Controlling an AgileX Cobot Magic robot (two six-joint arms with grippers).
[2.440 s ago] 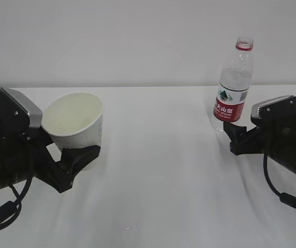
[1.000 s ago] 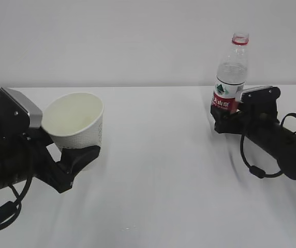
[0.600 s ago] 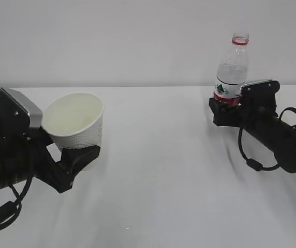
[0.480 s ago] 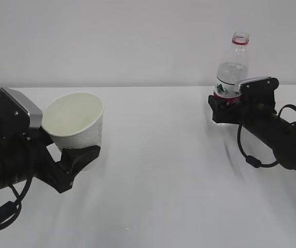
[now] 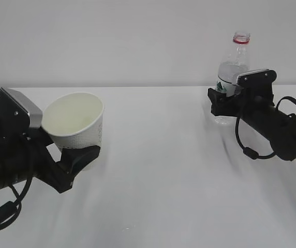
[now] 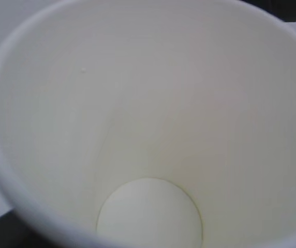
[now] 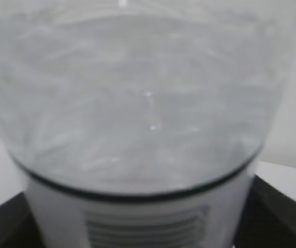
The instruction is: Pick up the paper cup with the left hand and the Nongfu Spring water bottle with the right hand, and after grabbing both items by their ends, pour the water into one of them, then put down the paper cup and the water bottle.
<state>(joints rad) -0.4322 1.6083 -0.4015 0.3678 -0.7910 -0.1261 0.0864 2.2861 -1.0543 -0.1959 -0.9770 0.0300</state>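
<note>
bottle label: on the Nongfu Spring water bottle point(image 5: 232, 77), mostly hidden behind the right hand point(image 5: 225, 101); only a green patch shows, no characters readable
label's back, right wrist view: faint printed lines, blurred, unreadable
paper cup point(image 5: 77, 129): no readable print

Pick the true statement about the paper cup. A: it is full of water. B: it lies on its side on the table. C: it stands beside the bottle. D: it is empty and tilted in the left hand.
D: the paper cup sits tilted in the left hand, its inside dry and bare.
</note>
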